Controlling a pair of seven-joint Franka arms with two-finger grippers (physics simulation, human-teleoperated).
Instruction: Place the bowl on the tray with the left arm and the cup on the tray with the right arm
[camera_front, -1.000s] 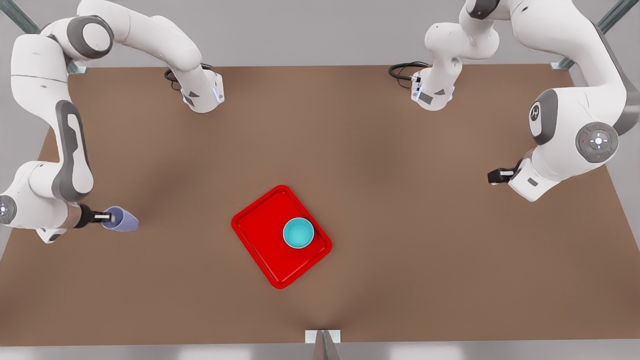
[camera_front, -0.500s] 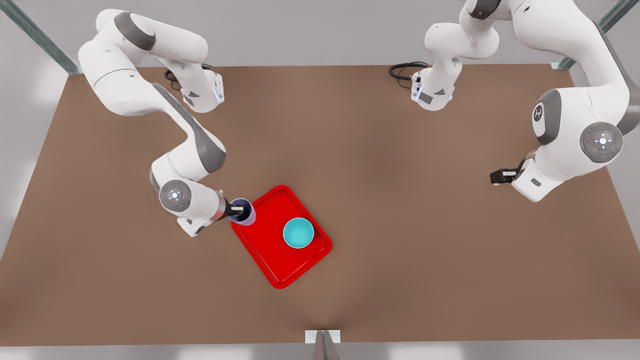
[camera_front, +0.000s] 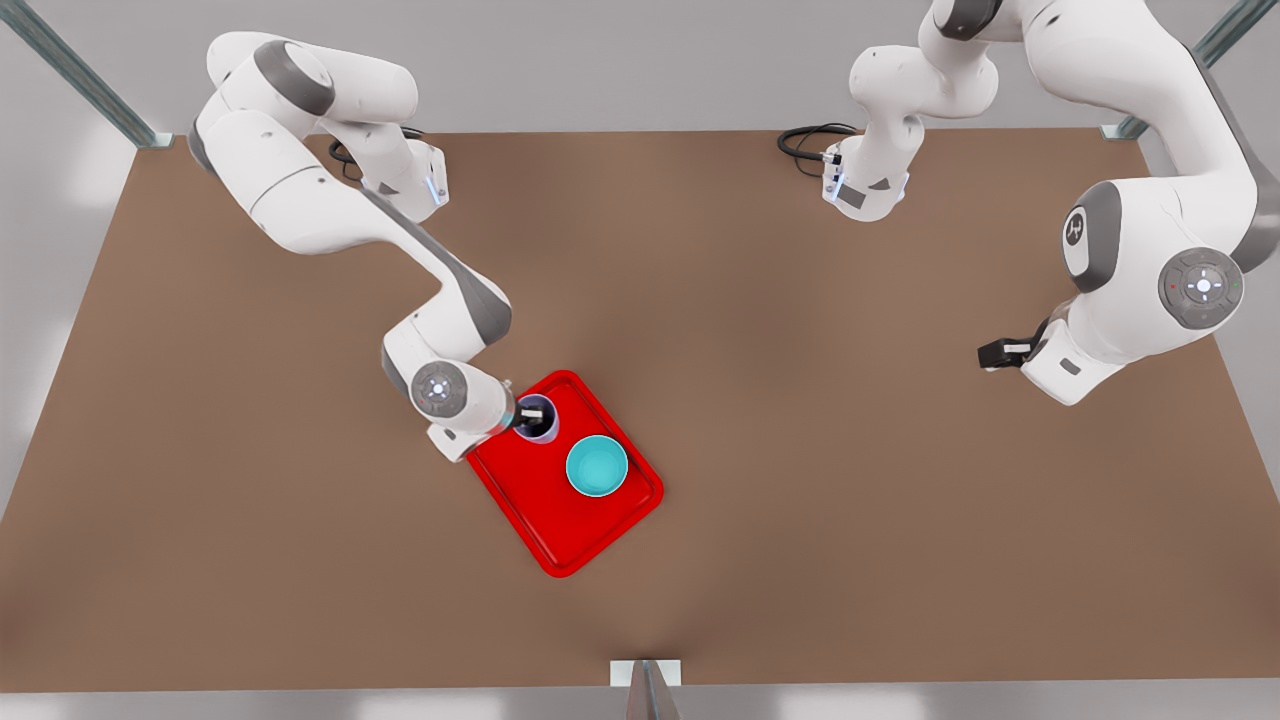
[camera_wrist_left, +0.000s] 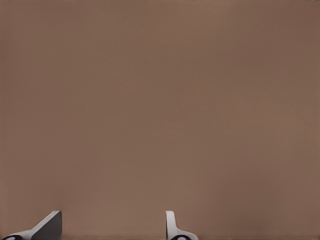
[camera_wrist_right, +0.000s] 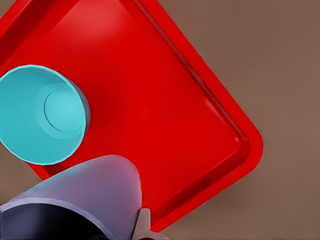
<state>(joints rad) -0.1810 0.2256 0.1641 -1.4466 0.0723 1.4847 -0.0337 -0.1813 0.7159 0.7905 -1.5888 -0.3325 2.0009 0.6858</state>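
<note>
The red tray (camera_front: 556, 535) lies near the table's middle, and the teal bowl (camera_front: 597, 466) stands upright inside it. My right gripper (camera_front: 527, 411) is shut on the rim of the lavender cup (camera_front: 538, 422), which it holds upright over the tray's back-left side in the front view. From the right wrist, the cup (camera_wrist_right: 85, 195) sits close beside the bowl (camera_wrist_right: 40, 120) over the tray (camera_wrist_right: 165, 100), and one finger (camera_wrist_right: 144, 225) presses the cup's wall. I cannot tell whether the cup touches the tray. My left gripper (camera_front: 992, 352) waits open over bare table (camera_wrist_left: 160, 100) at the front view's right.
Both arm bases (camera_front: 405, 190) (camera_front: 865, 185) stand at the table's back edge with black cables (camera_front: 805, 145) beside them. A metal bracket (camera_front: 645, 675) sits at the front edge. Brown table surface (camera_front: 800, 500) surrounds the tray.
My right arm swung the cup from the front view's far left to above the tray's back-left side, and the cup went from tilted to upright. The left arm and the bowl stayed put.
</note>
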